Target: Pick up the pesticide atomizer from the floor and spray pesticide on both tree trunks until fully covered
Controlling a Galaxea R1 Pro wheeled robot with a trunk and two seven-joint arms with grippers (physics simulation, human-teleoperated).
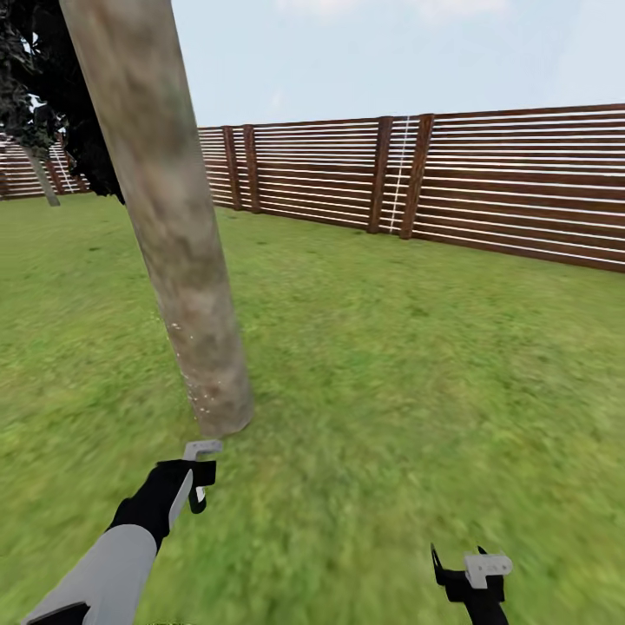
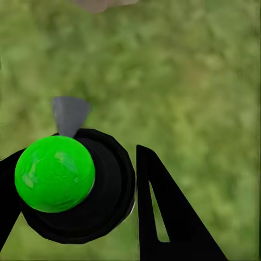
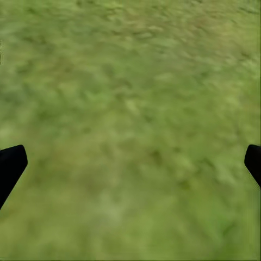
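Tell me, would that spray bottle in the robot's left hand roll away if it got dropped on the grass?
Probably a little: the atomizer looks round and smooth, so it might slip or roll. The grass looks flat and soft, which would likely stop it soon.

At the lower left of the head view we saw the left arm (image 1: 113,560) with a pale grey sleeve and black wrist. The right gripper (image 1: 473,569), lower right, had black fingers and a grey bracket.
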